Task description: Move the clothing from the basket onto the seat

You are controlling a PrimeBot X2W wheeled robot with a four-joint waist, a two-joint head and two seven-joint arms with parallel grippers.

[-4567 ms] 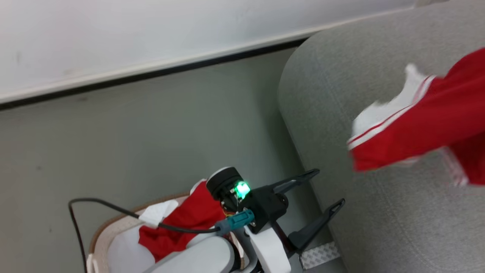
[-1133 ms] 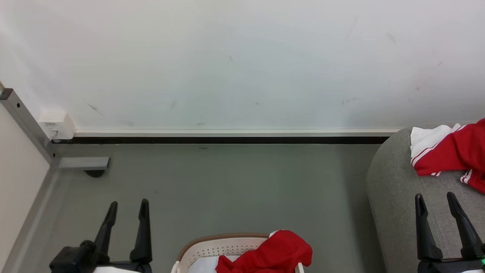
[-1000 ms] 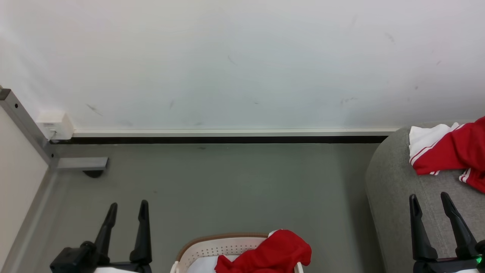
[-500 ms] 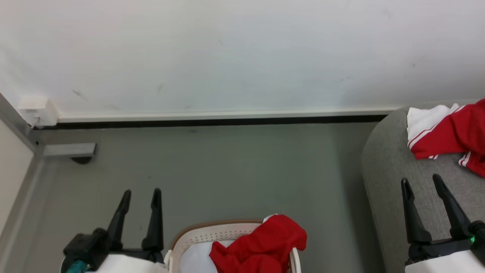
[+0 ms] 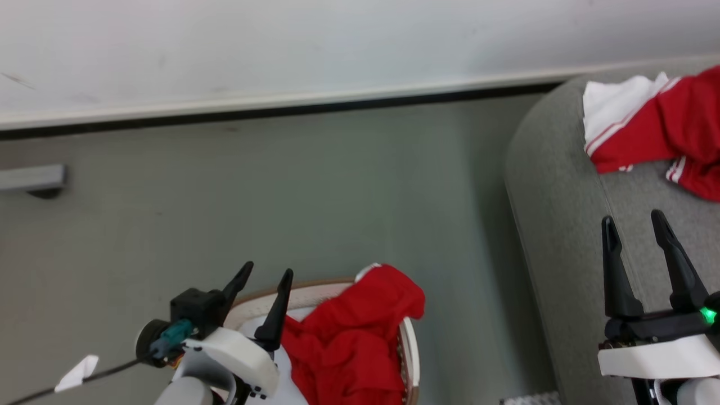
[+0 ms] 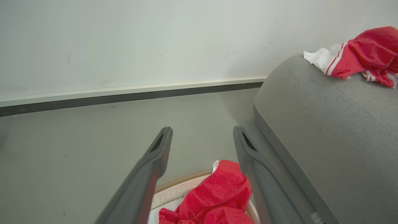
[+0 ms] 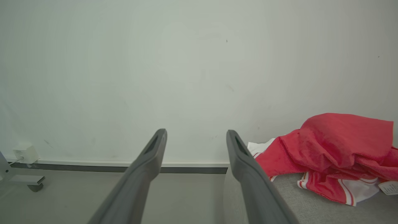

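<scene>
Since 0.5 s ago the head camera has tipped down, shifting the whole picture. Separately, the left gripper (image 5: 268, 269) has come from beside the basket (image 5: 408, 349) to overlap its left rim in the head view. Whether it touches the rim cannot be told.

Left gripper: fingers well spread, nothing between them. In the left wrist view (image 6: 202, 128) the basket (image 6: 174, 194) sits low between the two fingers.

Basket contents: one crumpled red garment (image 5: 349, 337), heaped high, with a fold over the far right rim. A white patch shows beneath it at left; cloth or basket floor, cannot tell.

Right gripper (image 5: 632, 217): fingers also apart and empty, over the near part of the seat (image 5: 562, 197).

Seat: light grey and rounded, standing right of the basket and apart from it. A red-and-white garment (image 5: 664, 124) lies bunched on its far part, beyond the right gripper's tips. In the right wrist view (image 7: 335, 146) its white-striped edge lies on the upholstery.

Floor (image 5: 281, 185): plain grey-green. A grey metal foot (image 5: 31, 177) is at far left.

Wall (image 5: 281, 45): white, with a pale strip over a black skirting line (image 5: 281, 109).
</scene>
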